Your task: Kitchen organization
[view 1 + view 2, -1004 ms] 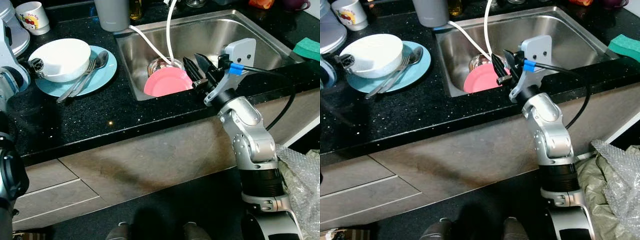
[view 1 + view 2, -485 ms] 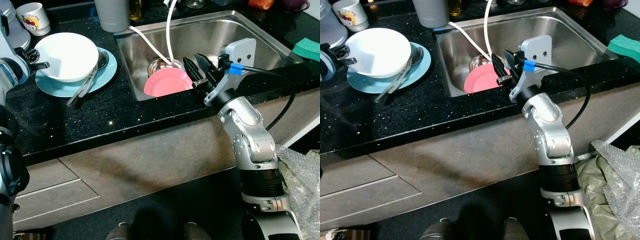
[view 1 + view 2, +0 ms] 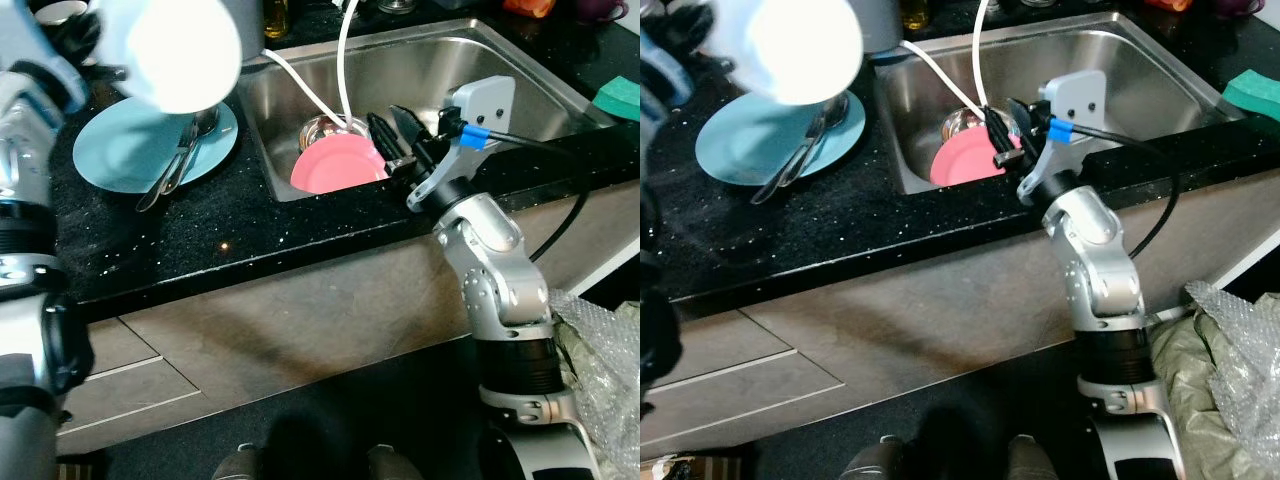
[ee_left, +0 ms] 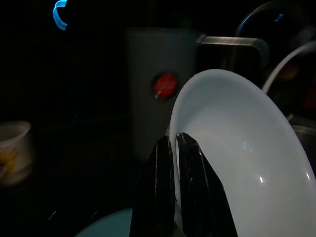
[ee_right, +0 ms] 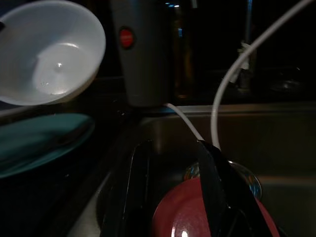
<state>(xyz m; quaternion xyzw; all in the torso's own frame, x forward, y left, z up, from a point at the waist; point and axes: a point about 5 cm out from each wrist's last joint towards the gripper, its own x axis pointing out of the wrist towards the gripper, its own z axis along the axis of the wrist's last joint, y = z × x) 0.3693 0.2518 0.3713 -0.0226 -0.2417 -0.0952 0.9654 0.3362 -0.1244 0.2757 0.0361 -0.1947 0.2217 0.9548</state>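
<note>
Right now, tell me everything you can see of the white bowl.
The white bowl is plain, smooth and glossy, ceramic by its look, round with a deep empty inside. It hangs in the air, tipped on its side, above the blue plate and touching nothing on the counter. The left pincer holds it by the rim, one finger inside and one outside. In the head views it is bright and blurred.

Our right arm (image 3: 495, 300) is silver with ribbed black joints; a grey plate with a blue-banded black cable tops its black-fingered right pincer (image 3: 392, 135). Black feet (image 3: 243, 464) show below.
</note>
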